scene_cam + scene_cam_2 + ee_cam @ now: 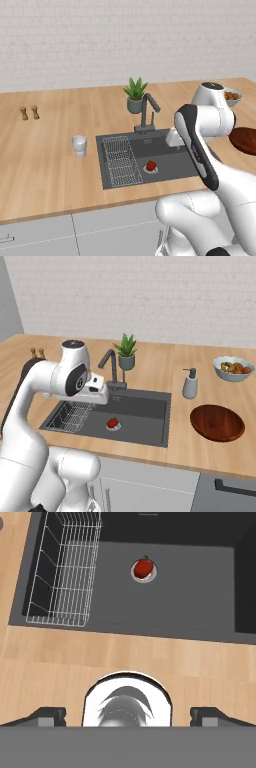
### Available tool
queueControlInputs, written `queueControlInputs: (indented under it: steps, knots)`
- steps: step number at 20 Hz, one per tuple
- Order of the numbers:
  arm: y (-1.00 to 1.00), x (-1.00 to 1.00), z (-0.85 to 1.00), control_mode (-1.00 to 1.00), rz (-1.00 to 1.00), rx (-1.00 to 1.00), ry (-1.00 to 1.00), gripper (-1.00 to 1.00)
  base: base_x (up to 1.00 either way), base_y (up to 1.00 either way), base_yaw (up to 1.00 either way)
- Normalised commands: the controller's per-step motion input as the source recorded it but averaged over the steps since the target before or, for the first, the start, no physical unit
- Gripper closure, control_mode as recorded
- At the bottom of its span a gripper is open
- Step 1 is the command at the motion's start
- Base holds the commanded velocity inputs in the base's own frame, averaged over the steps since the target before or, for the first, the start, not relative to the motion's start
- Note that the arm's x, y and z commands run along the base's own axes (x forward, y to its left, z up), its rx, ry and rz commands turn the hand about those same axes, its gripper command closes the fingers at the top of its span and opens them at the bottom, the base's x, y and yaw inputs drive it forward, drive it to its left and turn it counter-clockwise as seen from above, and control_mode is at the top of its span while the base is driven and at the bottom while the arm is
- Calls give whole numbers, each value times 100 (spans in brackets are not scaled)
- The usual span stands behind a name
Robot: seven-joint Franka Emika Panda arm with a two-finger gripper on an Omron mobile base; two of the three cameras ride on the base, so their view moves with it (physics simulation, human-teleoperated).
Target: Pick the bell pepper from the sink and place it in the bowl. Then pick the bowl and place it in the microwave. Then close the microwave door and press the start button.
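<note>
Hand view: ahead of the claw (128, 719), bare counter edge, then the sink (200, 602) floor lies open; bell pepper (144, 567) sits on the drain. Claw spread wide, holding nothing.

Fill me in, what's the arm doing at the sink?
The arm's gripper is open and empty above the sink, not yet down on anything. The pepper sits on the drain in the basin, beside the wire rack. The bowl rests on the counter to the sink's right, with nothing in it. So the first pick has not happened yet.
</note>
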Motion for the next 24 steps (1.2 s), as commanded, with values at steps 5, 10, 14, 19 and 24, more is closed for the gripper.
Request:
queueControlInputs:
  steps: [5, 10, 14, 19, 24]
  knots:
    - [-5, 33, -46, -100, -3, 0, 2, -100, 0, 0, 0]
    - [-2, 54, -39, -100, -7, 1, 11, -100, 0, 0, 0]
    - [0, 67, -34, -100, -10, 0, 12, -100, 0, 0, 0]
    - [-2, 58, -36, -100, -10, 3, 6, -100, 0, 0, 0]
    - [-7, 32, -46, -100, -11, 12, 0, -100, 0, 0, 0]
